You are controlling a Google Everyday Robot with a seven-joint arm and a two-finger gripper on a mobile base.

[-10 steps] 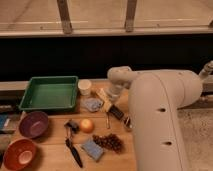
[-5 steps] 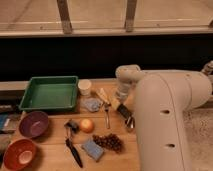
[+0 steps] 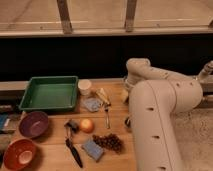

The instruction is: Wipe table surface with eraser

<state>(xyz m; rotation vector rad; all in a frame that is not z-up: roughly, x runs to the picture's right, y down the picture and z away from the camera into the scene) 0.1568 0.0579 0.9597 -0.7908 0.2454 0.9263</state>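
Gripper (image 3: 125,96) at the end of my white arm (image 3: 160,115), seen in the camera view, hangs low over the far right part of the table surface (image 3: 50,142), just right of a pale yellowish object (image 3: 102,95). It is shut; whether it is holding anything thin I cannot tell, as my own arm hides most of it. The arm rises from the near right corner, bends at the far side and drops toward the wood.

The eraser (image 3: 128,121), a small dark block, lies on the right side of the table against the edge of my arm, nearer than the gripper and partly hidden. A fork (image 3: 106,117) lies to its left, pointing near to far. Beyond the fork sit a blue-grey cloth-like pad (image 3: 92,104) and a white cup (image 3: 85,86). A green tray (image 3: 49,92) fills the far left corner. In front of it stand a purple bowl (image 3: 33,123) and, nearer, an orange-red bowl (image 3: 19,154). Mid-table sits an orange (image 3: 87,125). Nearer lie a bunch of dark grapes (image 3: 110,142), a blue sponge (image 3: 92,149) touching them and a long black-handled utensil (image 3: 74,150) to its left.
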